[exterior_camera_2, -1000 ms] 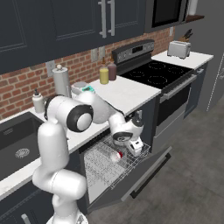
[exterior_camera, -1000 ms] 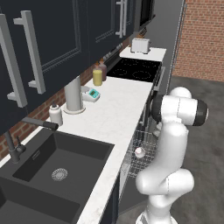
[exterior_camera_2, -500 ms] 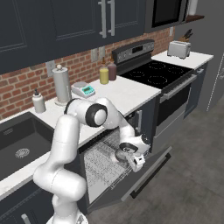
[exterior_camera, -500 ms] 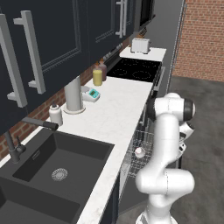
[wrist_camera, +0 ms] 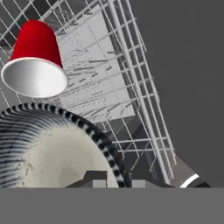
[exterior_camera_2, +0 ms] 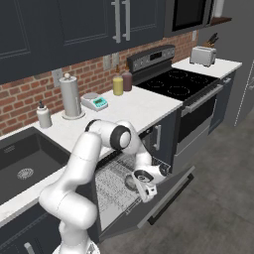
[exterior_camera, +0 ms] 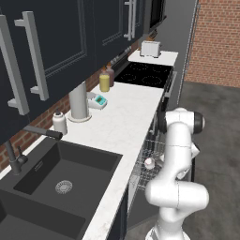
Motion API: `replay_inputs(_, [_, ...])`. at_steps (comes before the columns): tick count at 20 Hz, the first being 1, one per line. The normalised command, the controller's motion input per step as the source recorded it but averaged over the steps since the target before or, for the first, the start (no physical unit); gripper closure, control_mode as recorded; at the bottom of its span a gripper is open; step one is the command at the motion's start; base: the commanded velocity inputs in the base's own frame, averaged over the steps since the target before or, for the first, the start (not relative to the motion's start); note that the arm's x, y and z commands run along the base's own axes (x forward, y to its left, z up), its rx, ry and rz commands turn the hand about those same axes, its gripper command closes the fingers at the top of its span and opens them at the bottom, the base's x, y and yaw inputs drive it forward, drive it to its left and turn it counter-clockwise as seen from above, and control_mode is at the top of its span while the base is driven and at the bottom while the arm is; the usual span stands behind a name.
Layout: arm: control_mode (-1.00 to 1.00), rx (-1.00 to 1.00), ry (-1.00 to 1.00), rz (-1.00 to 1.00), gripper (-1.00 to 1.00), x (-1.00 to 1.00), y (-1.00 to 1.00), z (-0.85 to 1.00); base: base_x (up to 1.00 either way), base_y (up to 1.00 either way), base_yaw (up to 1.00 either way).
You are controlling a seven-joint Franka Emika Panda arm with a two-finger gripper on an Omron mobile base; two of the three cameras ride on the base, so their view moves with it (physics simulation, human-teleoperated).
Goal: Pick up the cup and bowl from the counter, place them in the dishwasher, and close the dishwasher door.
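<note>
Hand view: bowl (wrist_camera: 48,153) rim just beside cup (wrist_camera: 36,59) on rack (wrist_camera: 131,87).

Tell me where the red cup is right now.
The cup lies on the dishwasher's wire rack. In the hand view it is at the upper left, just above the bowl at the gripper.

- The claw (exterior_camera_2: 144,184) has come down from above the dishwasher (exterior_camera_2: 119,183) rack to its outer edge.
- The bowl (exterior_camera_2: 132,181) has come down with it, near the cup (wrist_camera: 36,61).
</note>
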Motion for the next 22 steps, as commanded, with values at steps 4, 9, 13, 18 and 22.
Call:
replay_inputs(4, [-1.00,0.07,0.00,0.00,1.00,0.23,0.51,-0.38,0.00,0.00,0.00])
replay_inputs(9, [-1.00,0.03,0.01,-0.01,1.00,0.26,0.31,-0.32,0.00,0.00,0.00])
replay_inputs(13, [-1.00,0.01,0.00,-0.04,1.00,0.42,0.08,-0.25,0.00,0.00,0.00])
replay_inputs(18, [-1.00,0.02,0.01,-0.04,1.00,0.45,0.06,-0.21,0.00,0.00,0.00])
replay_inputs(22, [-1.00,0.02,0.01,-0.05,1.00,0.43,0.07,-0.22,0.00,0.00,0.00])
